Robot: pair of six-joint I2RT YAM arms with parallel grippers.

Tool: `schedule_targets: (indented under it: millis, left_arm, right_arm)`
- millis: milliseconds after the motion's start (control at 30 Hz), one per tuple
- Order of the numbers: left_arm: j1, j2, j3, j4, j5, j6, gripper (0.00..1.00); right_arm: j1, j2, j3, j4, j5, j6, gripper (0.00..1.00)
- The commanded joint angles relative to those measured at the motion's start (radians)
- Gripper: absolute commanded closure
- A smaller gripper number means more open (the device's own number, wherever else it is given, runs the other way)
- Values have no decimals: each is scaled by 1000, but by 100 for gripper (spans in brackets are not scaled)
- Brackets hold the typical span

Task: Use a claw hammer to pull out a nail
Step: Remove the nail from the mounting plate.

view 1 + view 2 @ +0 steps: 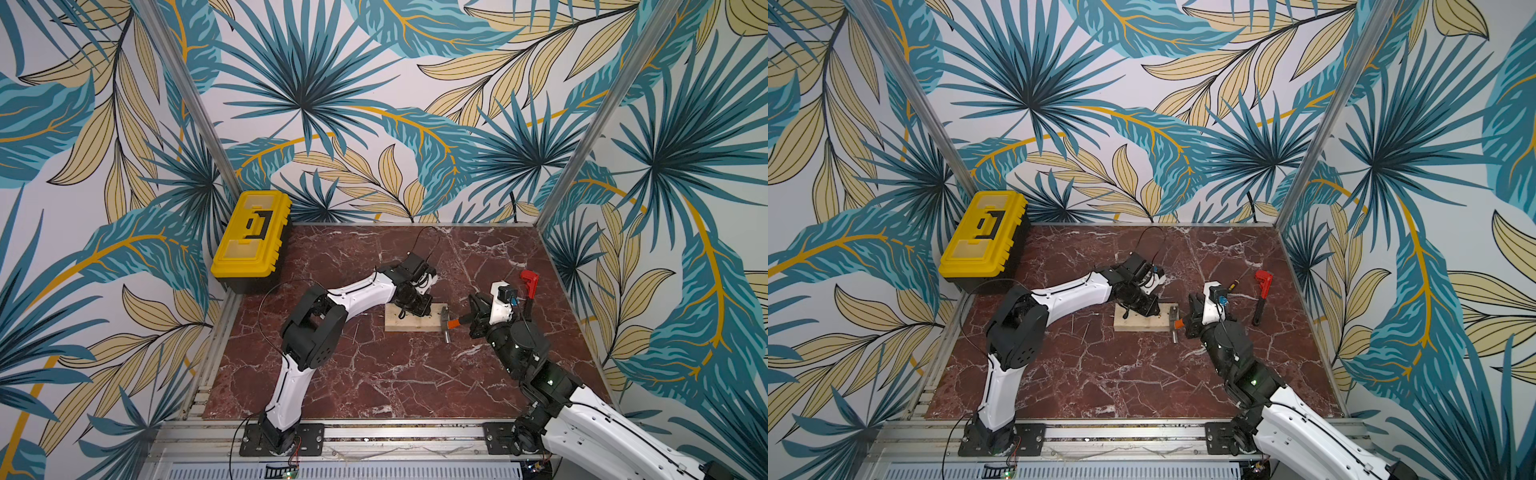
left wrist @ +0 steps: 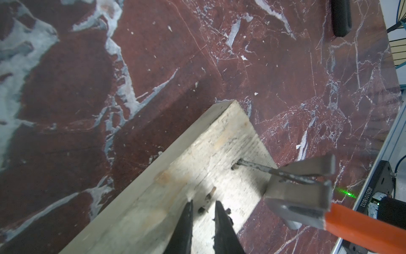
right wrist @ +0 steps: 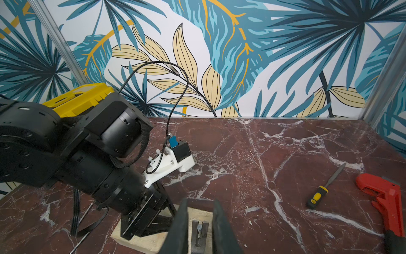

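At the block's (image 2: 175, 187) end on the table (image 2: 153, 66), the claw hammer (image 2: 301, 193) hooks the nail (image 2: 259, 168) in its fork; your right fingers (image 3: 180, 224) clench its handle; left fingers (image 2: 184, 224), slightly parted, rest on the block, empty; expect stiff, head-heavy steel; hold far down the handle for leverage.

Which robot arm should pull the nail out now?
Right. The right claw holds the claw hammer by its handle, and the hammer's forked end hooks round the nail. The left claw only rests on the wooden board.
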Motion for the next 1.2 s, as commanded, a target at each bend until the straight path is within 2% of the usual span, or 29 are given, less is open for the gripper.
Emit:
schedule_targets:
  millis: [0,600,1167]
  left_arm:
    - [17,241,-121,-265,-194,0,79]
    - [18,246,-126,-263,-195,0,80]
    - [18,246,-128,-264,-191,0,80]
  right_arm:
    - [2,26,-39,-169,35,-52,100]
    - [1,-58,-49,-188,67,-59,100]
    - [2,-77,-33,-201,68,-55,100]
